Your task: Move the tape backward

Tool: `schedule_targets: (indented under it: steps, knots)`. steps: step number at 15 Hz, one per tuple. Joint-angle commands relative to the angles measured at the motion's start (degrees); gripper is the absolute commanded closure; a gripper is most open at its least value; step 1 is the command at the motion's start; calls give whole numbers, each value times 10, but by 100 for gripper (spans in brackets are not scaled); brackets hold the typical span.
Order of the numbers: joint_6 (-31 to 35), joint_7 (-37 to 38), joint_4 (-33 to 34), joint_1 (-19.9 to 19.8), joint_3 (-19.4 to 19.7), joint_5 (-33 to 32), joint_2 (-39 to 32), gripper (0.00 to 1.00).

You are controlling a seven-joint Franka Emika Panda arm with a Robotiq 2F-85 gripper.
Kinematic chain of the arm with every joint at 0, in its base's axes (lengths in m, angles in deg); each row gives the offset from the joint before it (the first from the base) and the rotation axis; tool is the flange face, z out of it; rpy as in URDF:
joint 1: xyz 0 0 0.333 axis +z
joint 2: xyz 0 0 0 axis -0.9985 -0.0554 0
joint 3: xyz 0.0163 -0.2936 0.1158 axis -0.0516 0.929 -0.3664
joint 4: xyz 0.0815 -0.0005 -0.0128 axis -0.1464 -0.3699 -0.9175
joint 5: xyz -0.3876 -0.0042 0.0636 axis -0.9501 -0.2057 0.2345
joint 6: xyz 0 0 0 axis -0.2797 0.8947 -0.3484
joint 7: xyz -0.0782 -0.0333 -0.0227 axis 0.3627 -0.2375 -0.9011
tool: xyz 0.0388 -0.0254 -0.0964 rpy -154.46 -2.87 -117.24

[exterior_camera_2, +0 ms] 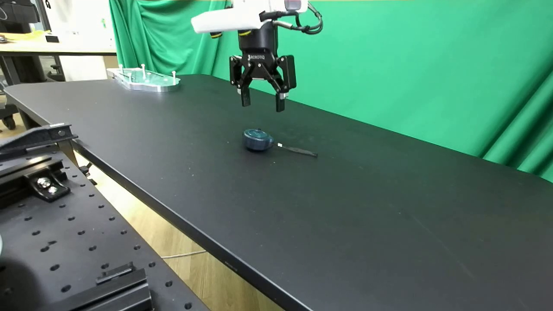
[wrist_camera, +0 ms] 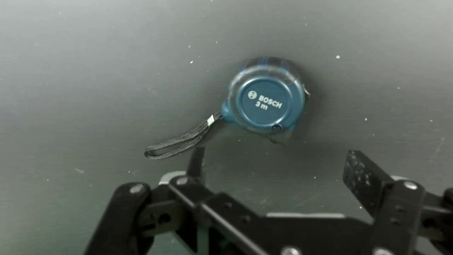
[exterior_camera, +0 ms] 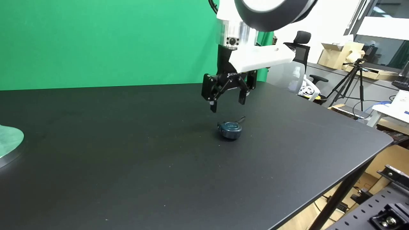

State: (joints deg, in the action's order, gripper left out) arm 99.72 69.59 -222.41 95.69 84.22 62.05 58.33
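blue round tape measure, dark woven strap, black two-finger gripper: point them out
Blue round tape measure (wrist_camera: 267, 101), wrist view: top face
Dark woven strap (wrist_camera: 194, 135), wrist view: midway along
Black two-finger gripper (exterior_camera_2: 262, 106), in an exterior view: midway between fingertips

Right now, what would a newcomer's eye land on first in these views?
Probably the green backdrop, filling much of both exterior views behind the black table. Next, likely the gripper, hanging open above the table. In the wrist view it's the blue tape, flat on the tabletop ahead of the fingers, its white BOSCH lettering facing up.
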Motion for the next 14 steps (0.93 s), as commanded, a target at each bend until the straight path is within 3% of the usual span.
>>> schedule_targets:
  steps: [1,14]
  knots:
    - [31,88,0,20,31,-69,-21,0]
    - [74,163,-10,35,62,-65,-82,0]
